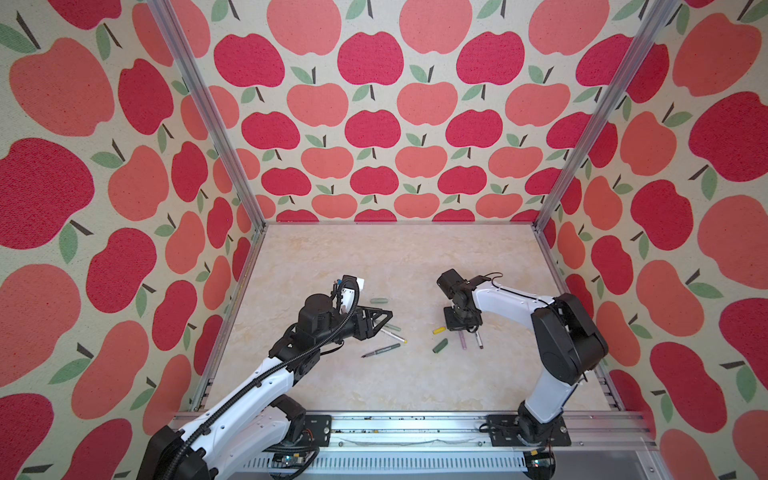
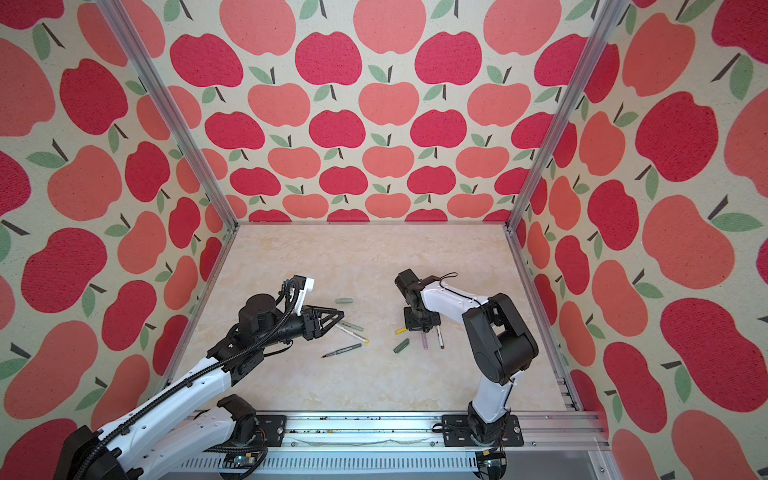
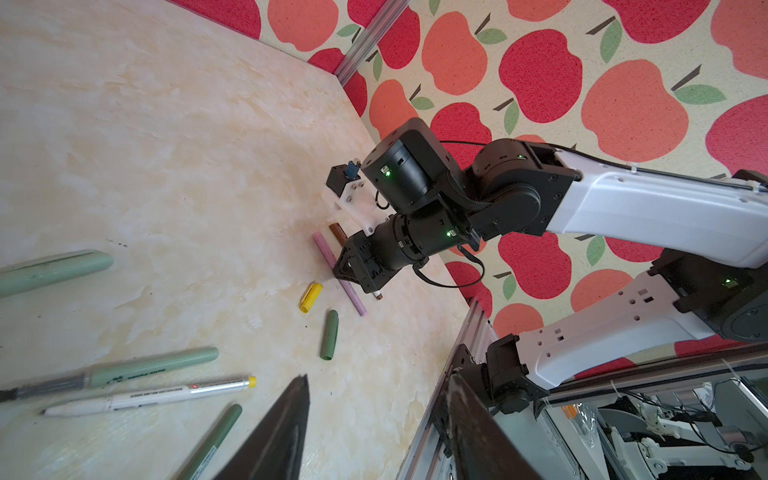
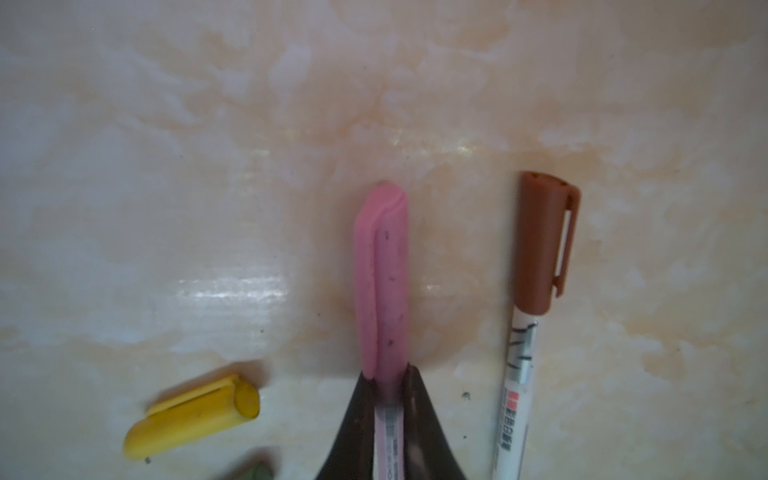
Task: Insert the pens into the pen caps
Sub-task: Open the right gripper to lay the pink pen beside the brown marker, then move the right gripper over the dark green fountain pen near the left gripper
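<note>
My right gripper [image 4: 390, 374] is shut on the pink pen [image 1: 462, 341], just behind its pink cap [image 4: 382, 270], low at the table. Beside it lies the white pen [image 4: 515, 395] wearing its brown cap [image 4: 544, 241]. The yellow cap [image 4: 191, 419] and dark green cap [image 1: 440, 345] lie loose nearby. On the left lie the pale green pen [image 3: 153, 368], the white-and-yellow pen [image 3: 166, 392] and the dark green pen [image 1: 382, 350], all uncapped. The pale green cap [image 1: 379, 300] lies farther back. Above those pens, my left gripper [image 3: 380, 376] hangs open and holds nothing.
The marble-look table [image 1: 395, 257] is closed in by apple-patterned walls and aluminium posts [image 1: 552, 199]. A metal rail [image 1: 415, 419] with both arm bases runs along the front edge. The right arm's elbow [image 1: 567, 336] stands tall near the right wall.
</note>
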